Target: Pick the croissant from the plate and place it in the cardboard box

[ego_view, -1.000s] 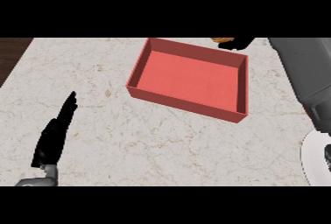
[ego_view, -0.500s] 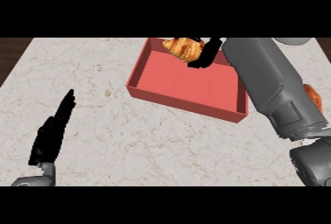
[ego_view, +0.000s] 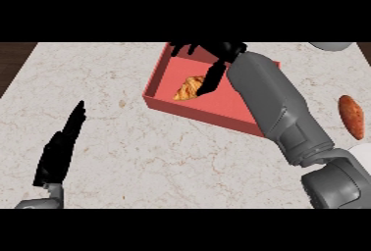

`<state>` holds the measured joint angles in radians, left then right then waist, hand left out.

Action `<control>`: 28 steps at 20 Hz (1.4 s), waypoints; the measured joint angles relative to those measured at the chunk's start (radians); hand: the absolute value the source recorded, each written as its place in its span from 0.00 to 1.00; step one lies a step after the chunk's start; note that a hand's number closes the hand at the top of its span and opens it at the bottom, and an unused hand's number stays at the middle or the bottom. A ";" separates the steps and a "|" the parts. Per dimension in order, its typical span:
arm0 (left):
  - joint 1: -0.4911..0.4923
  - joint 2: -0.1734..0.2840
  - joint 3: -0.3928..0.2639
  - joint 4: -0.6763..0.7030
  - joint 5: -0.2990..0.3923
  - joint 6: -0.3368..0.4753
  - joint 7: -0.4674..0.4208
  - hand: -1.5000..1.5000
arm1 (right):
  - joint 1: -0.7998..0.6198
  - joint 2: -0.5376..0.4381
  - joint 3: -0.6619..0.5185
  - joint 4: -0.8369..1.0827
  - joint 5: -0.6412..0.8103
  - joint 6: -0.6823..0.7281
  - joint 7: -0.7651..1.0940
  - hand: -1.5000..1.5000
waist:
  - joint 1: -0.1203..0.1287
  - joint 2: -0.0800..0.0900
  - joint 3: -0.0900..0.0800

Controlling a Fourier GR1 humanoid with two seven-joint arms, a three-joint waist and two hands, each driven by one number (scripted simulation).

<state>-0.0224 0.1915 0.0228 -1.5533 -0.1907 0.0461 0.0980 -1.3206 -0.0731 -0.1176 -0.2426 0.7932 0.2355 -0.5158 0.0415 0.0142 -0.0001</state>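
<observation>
Golden-brown flaky croissant (ego_view: 190, 88) lies inside red-walled cardboard box (ego_view: 161, 82); right hand (ego_view: 216, 58) above, fingers spread, could snag it on withdrawal.

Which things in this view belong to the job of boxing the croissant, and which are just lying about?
Job:
croissant, lying in the box
red box
right hand, over the box

Lying about:
left hand, resting open at lower left
orange-brown oval item, at the right edge

The right forearm (ego_view: 275, 108) hides the cardboard box's (ego_view: 163, 83) right side.
</observation>
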 measured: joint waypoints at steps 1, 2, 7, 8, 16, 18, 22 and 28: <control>0.006 -0.004 -0.005 -0.008 -0.003 0.001 0.001 0.50 | -0.004 0.000 -0.017 0.005 -0.016 0.003 0.001 0.00 | 0.002 0.001 0.000; 0.000 -0.003 -0.005 -0.005 -0.004 0.000 0.002 0.50 | -0.003 0.005 -0.036 0.009 -0.033 -0.004 -0.001 0.00 | 0.003 0.002 0.000; -0.003 -0.009 -0.008 -0.009 -0.008 0.004 0.000 0.50 | -0.017 -0.005 -0.173 0.015 -0.163 -0.016 0.024 0.00 | 0.007 0.004 0.000; -0.009 -0.010 -0.009 -0.005 -0.007 0.002 0.002 0.50 | -0.026 -0.018 -0.201 0.020 -0.189 -0.007 0.034 0.00 | 0.009 0.006 0.000; -0.032 -0.015 -0.008 0.006 -0.006 -0.001 -0.001 0.50 | -0.048 -0.149 -0.391 0.054 -0.370 0.067 0.084 0.00 | 0.022 0.015 0.001; -0.029 -0.011 -0.004 0.010 -0.003 -0.005 -0.009 0.50 | -0.039 -0.213 -0.421 0.059 -0.395 0.077 0.097 0.00 | 0.026 0.019 0.001; -0.034 -0.018 -0.014 0.006 -0.008 -0.005 -0.011 0.50 | -0.015 -0.314 -0.466 0.072 -0.429 0.093 0.116 0.00 | 0.039 0.027 0.002; -0.041 -0.015 -0.020 -0.006 -0.009 -0.013 -0.010 0.50 | 0.024 -0.458 -0.503 0.083 -0.458 0.187 0.114 0.00 | 0.059 0.040 0.004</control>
<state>-0.0629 0.1762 0.0024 -1.5597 -0.1997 0.0327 0.0879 -1.2966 -0.5308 -0.6203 -0.1600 0.3349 0.4224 -0.4015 0.1007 0.0538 0.0041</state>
